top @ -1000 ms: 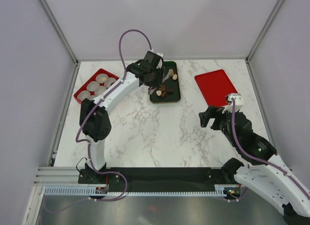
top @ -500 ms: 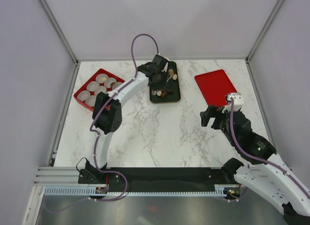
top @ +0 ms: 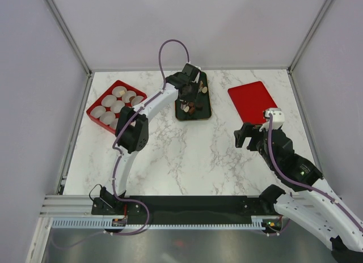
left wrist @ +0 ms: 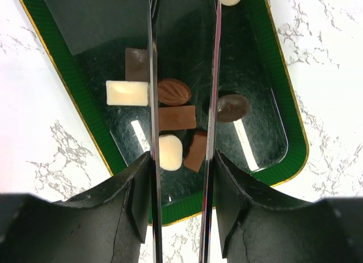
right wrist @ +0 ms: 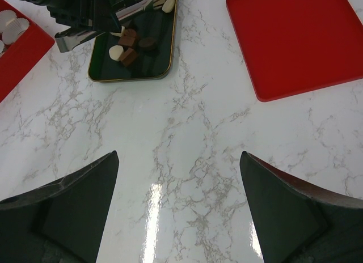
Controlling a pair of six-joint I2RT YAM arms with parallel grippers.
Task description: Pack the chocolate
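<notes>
Left gripper [left wrist: 181, 161] clamps the metal tongs [left wrist: 152, 76], their blades running over the chocolate [left wrist: 174, 92] clustered in the green tray [left wrist: 278, 76], top centre; right gripper [right wrist: 178, 161] gapes wide above open marble table [right wrist: 187, 104], flat red tray [right wrist: 300, 42] upper right, red box [top: 102, 96] of paper cups [top: 118, 106] upper left

One camera overhead, one on each wrist.
Your top view looks down from above and behind the arm bases over the marble table [top: 187, 155]. Your left wrist camera hangs close over the green tray [left wrist: 271, 64], sighting down along the tongs [left wrist: 152, 93]. Your right wrist camera sits farther back, facing the far edge. All three views share that tray and its chocolate [left wrist: 173, 92]; the flat red tray [right wrist: 295, 42] shows only from the right wrist and the top.
</notes>
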